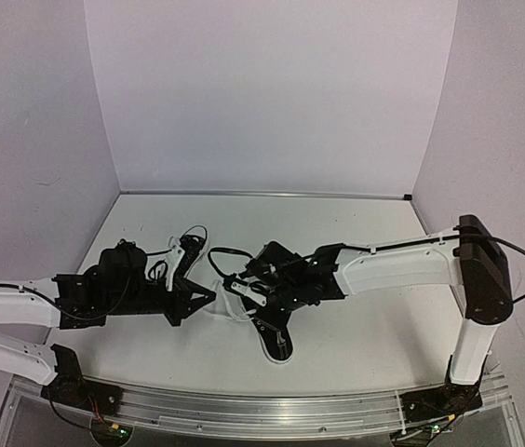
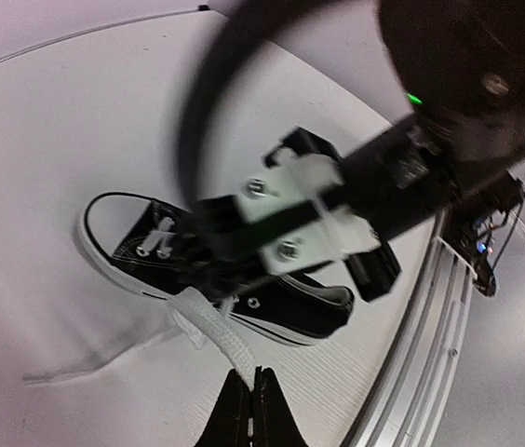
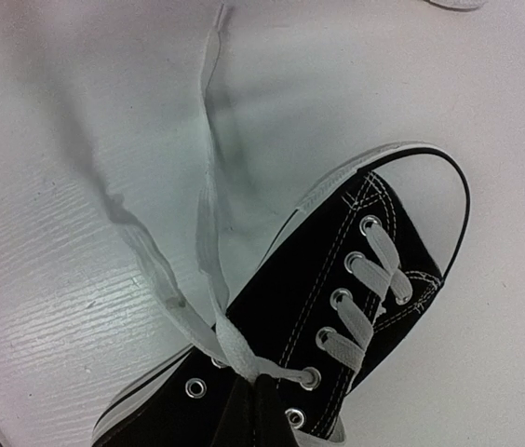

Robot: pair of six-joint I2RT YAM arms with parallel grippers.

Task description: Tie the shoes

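Note:
One black sneaker (image 1: 277, 341) with a white sole lies on the white table just below my right gripper. It also shows in the left wrist view (image 2: 290, 312) and the right wrist view (image 3: 356, 298). My right gripper (image 3: 255, 386) is shut on a white lace at the shoe's top eyelets. In the top view it (image 1: 243, 291) is right over the shoe. My left gripper (image 2: 251, 380) is shut on the end of the other white lace (image 2: 208, 326), pulled out to the left of the shoe, and shows in the top view (image 1: 210, 296). What seems to be the second shoe (image 1: 179, 251) is mostly hidden behind my left arm.
Loose lace strands (image 3: 205, 186) trail from the shoe across the table. A black cable (image 1: 227, 253) loops between the two grippers. The table's metal front rail (image 2: 430, 317) runs close to the shoe's heel. White walls enclose the table at the back and sides.

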